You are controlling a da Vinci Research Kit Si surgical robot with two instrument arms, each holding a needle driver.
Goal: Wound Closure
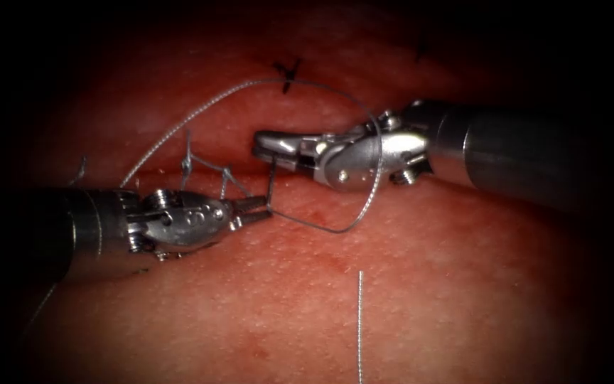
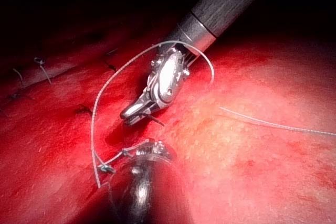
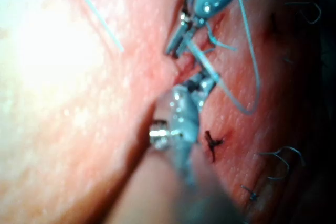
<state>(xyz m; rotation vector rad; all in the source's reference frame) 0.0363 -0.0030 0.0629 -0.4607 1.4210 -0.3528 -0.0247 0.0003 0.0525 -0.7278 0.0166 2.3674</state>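
In the endoscope view the left tool (image 1: 254,208) came in from the left, its jaws closed at their tips on a thin dark wire that looked like the needle (image 1: 271,186), gripped at its lower end; whether that end was the point or the tail could not be told. The needle rose from there toward the right tool (image 1: 268,144), whose jaws lay nearly shut just above it, and it could not be told whether they had hold of it. The two tips sat just apart over the cut (image 1: 200,167), a placement that seemed meant to keep the needle free of the tissue (image 1: 428,284) and within reach of both tools; none of it appeared buried. The thread (image 1: 371,178) ran from the left tool's tip in a wide loop around the right tool's wrist, up past a dark stitch mark (image 1: 287,73) and down to the left. Earlier knotted stitches (image 1: 187,165) stood at the cut beside the left tool. A loose thread end (image 1: 360,320) lay well apart on the near tissue.
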